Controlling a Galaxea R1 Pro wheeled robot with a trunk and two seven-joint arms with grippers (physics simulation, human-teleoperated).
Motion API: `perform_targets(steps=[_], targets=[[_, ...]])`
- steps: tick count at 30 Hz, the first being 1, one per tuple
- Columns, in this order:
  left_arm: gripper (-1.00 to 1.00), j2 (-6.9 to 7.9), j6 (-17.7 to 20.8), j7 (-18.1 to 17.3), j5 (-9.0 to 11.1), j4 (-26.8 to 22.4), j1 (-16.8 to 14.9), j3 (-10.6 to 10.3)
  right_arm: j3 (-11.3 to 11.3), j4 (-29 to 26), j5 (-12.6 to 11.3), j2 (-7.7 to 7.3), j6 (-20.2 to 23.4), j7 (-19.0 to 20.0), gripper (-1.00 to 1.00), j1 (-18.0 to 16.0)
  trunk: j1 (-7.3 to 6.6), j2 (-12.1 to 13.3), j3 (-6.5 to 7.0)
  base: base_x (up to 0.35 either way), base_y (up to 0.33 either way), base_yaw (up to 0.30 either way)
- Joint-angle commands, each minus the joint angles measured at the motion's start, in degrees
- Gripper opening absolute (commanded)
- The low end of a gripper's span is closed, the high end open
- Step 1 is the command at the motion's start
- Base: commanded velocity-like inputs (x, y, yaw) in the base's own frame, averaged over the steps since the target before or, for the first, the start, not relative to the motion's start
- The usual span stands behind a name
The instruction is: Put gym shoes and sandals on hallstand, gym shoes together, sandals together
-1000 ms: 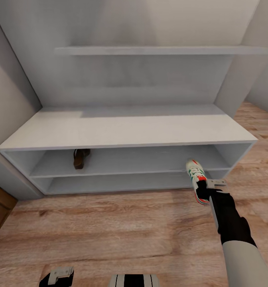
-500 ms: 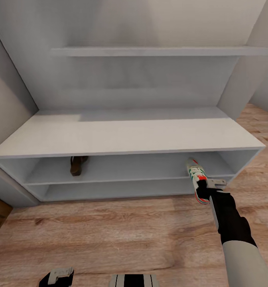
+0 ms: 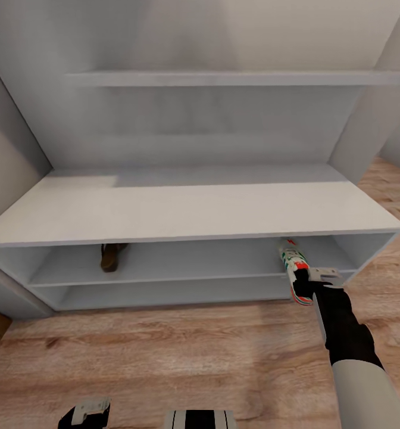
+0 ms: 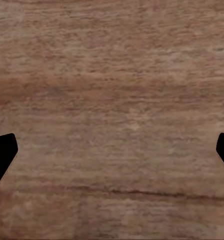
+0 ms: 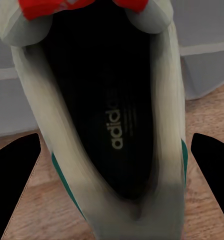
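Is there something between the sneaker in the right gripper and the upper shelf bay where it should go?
Nothing visible blocks it. The gym shoe held by the right gripper points toe-first into the hallstand; the bay ahead looks bare there. The sandal sits far toward the other end.

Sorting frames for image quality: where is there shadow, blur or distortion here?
Head view: hallstand edges splay with wide-angle distortion; the sandal sits shadowed under its top. Right wrist view: gym shoe close, softly blurred, insole dark. Left wrist view: corridor floor grain soft.
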Motion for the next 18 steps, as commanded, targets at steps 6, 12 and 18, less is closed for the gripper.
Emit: perform_targets(steps=[6,12,18], targets=[[1.0,-0.08,-0.23,-0.01,-0.61,0.1,-0.04,0.36,-0.07,-0.07,0.58,0.01,0.25,0.53,-1.0,-0.03,0.01,-0.01,-0.04,0.287,0.0,0.0],[1.0,-0.11,-0.23,-0.01,-0.64,0.25,-0.04,0.36,-0.07,-0.07,0.58,0.01,0.25,0.53,-1.0,-0.03,0.01,-0.01,-0.04,0.117,0.0,0.0],[1.0,-0.11,-0.23,-0.01,-0.63,0.29,-0.04,0.36,-0.07,-0.07,0.58,0.01,0.25,0.53,-1.0,-0.03,0.01,-0.01,-0.04,0.116,0.0,0.0]])
